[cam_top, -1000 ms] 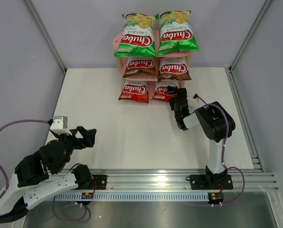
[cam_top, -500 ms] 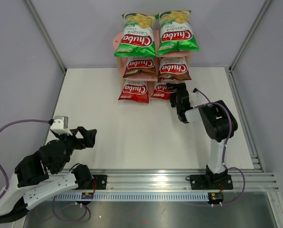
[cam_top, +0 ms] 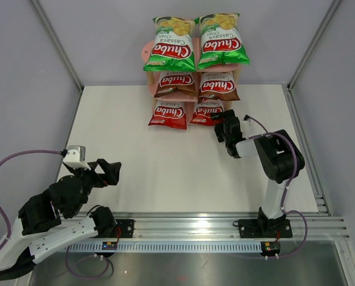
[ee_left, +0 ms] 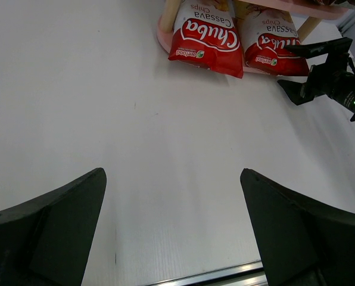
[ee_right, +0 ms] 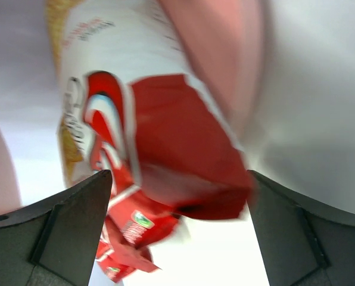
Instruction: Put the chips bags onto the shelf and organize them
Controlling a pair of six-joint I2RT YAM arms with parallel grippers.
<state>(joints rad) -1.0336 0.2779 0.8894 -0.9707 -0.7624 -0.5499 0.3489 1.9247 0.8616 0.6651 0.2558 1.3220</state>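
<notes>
Leaning on the bottom tier of the shelf [cam_top: 146,51], the right-hand red bag [cam_top: 205,114] stands just beside the right gripper [cam_top: 218,123], whose tips sit at the bag's right edge. That gripper's jaws are spread wide and grip nothing. The right wrist view, blurred, shows this bag [ee_right: 165,131] close up between the two fingers [ee_right: 64,232], with a pink board of the shelf [ee_right: 219,53] above it; whether a finger touches the foil cannot be told there. The left wrist view gives the side look: the right gripper [ee_left: 283,67] points at the bag's [ee_left: 267,43] lower corner from the right, one finger high, one low, and the bag rests on the pink base [ee_left: 163,37].

Next to it on the same tier stands the other red bag [cam_top: 168,114]. Only the top view shows the upper tiers in full: two brown bags [cam_top: 176,83] [cam_top: 218,86] side by side in the middle, and two green bags [cam_top: 170,44] [cam_top: 223,40] on top.

Well apart, at the near left of the table [cam_top: 136,149], the left gripper [cam_top: 109,170] hangs with jaws fully parted, empty.
</notes>
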